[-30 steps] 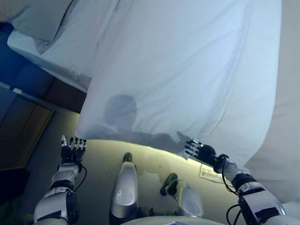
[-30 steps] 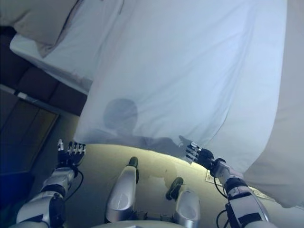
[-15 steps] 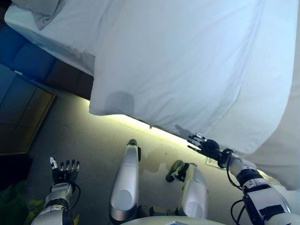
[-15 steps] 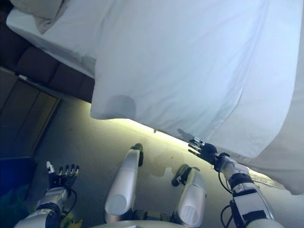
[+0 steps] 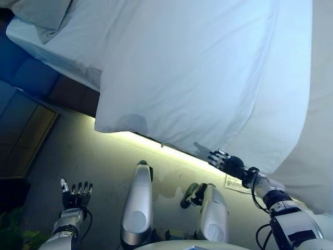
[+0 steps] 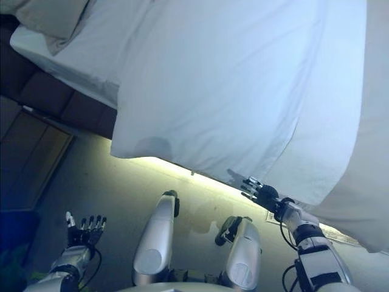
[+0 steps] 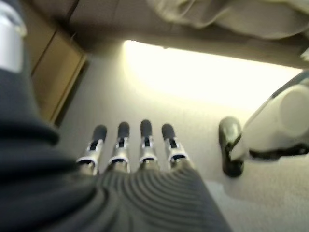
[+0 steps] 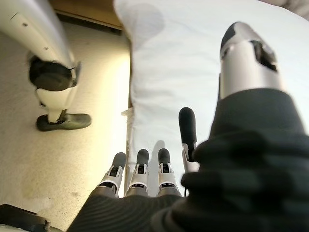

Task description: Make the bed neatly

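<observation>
A white duvet covers the bed and hangs over its near side, with its lower hem above the floor. A pillow lies at the far left corner on the white sheet. My right hand is open just above the hanging hem, fingers straight and pointing at the cloth, holding nothing. My left hand is open low over the floor at the lower left, well away from the bed, its fingers straight and empty.
A lit strip of beige floor runs along the bed's base. Wooden panelling and a dark upholstered bed frame stand at the left. A paper card lies on the floor near my right wrist.
My left hand has dropped from beside the duvet's lower left corner to low over the floor. The right hand stays near the hem. The camera has shifted a little.
</observation>
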